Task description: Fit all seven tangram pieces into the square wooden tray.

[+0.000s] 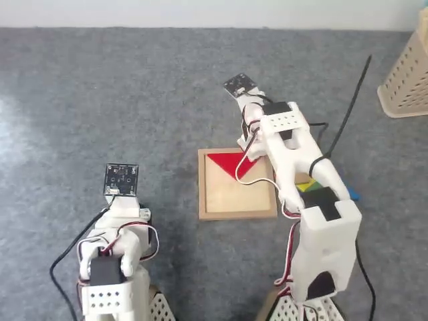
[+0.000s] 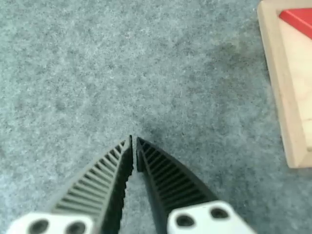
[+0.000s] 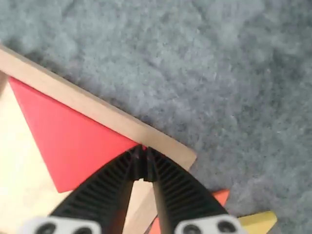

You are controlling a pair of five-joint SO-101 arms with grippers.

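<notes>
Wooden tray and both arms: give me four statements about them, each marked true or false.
1. The red triangle lies inside the wooden tray. True.
2. All seven pieces sit in the tray. False: loose pieces lie on the carpet beside it.
3. The left end effector is shut above bare carpet. True.
4. The right end effector is wide open. False: it is shut, tips at the red triangle's corner by the tray rim.

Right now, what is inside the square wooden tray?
One red triangle lies along the tray's far side; the rest visible is bare wood. The right arm covers its far right corner.
</notes>
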